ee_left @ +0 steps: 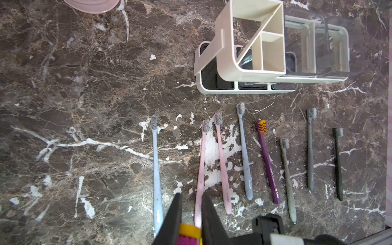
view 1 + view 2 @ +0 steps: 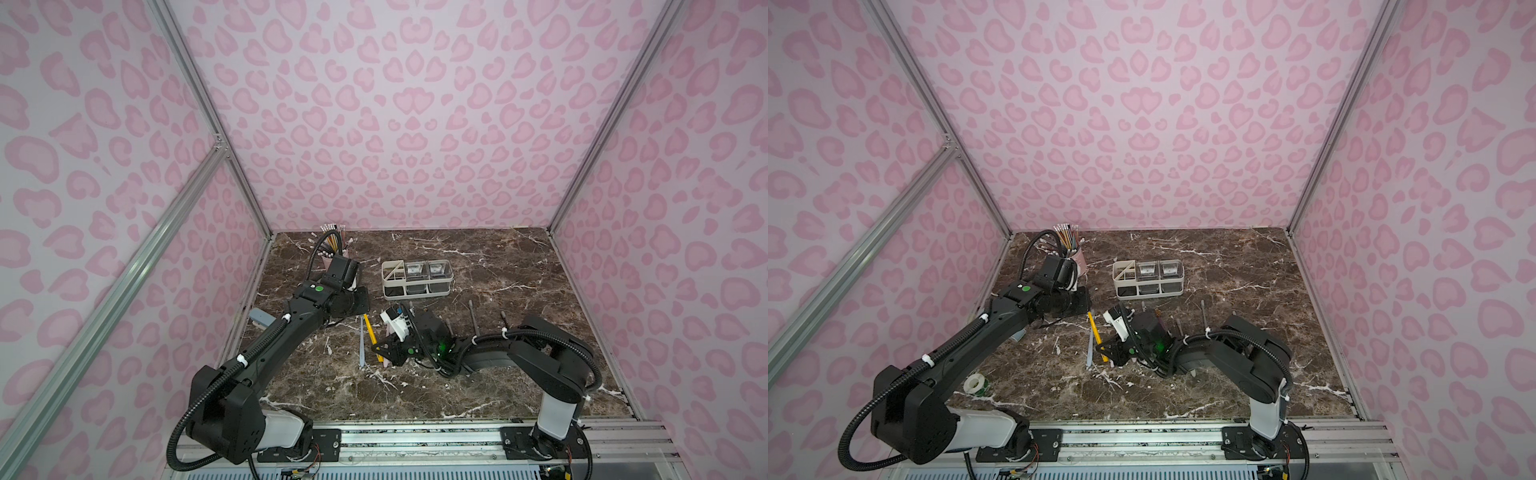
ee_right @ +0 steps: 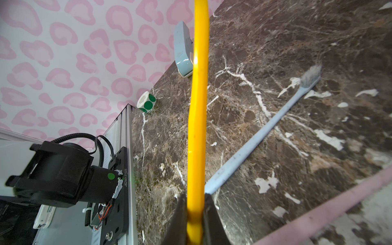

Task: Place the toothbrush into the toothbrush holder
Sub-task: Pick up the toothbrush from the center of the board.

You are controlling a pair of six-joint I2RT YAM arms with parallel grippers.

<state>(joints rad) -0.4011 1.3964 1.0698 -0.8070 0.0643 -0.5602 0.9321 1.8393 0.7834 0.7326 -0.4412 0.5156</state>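
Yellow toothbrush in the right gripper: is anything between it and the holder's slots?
Nothing visible. In a top view only bare marble table lies between the yellow toothbrush and the toothbrush holder. The left wrist view shows its divided slots empty; the spare toothbrushes lie flat on the table.

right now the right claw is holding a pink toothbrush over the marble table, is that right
Not quite: the right claw is holding a yellow toothbrush, not a pink one, over the marble table. The right wrist view shows the yellow handle clamped between its jaws.
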